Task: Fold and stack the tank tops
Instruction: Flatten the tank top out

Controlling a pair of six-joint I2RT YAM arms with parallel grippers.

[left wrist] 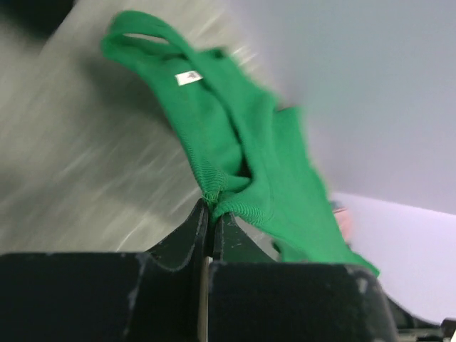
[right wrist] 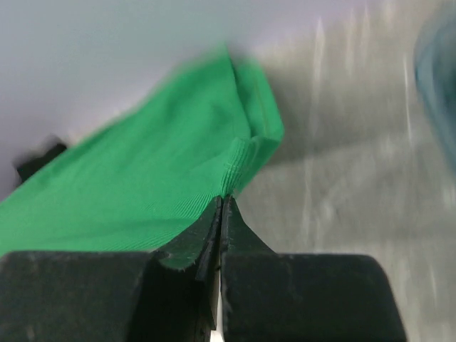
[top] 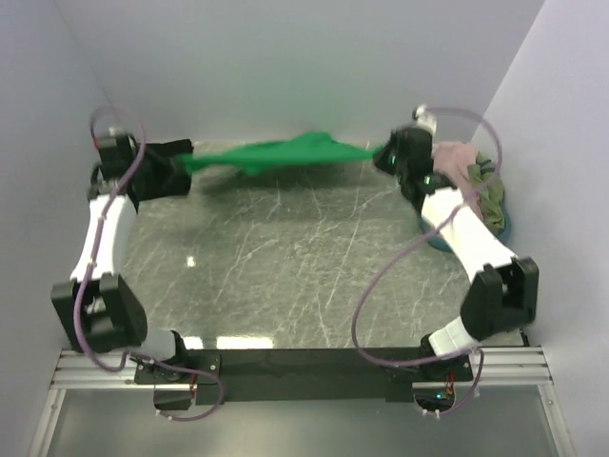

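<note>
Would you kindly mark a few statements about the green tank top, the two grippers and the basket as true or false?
1. The left gripper is shut on the green tank top. True.
2. The right gripper is open and holds nothing. False: it is shut on an edge of the green tank top.
3. The green tank top lies folded on the table. False: it is unfolded, stretched between the two grippers.
4. Pink and olive cloth is heaped in the teal basket on the right. True.
5. A white label shows on the green tank top in the left wrist view. True.
</note>
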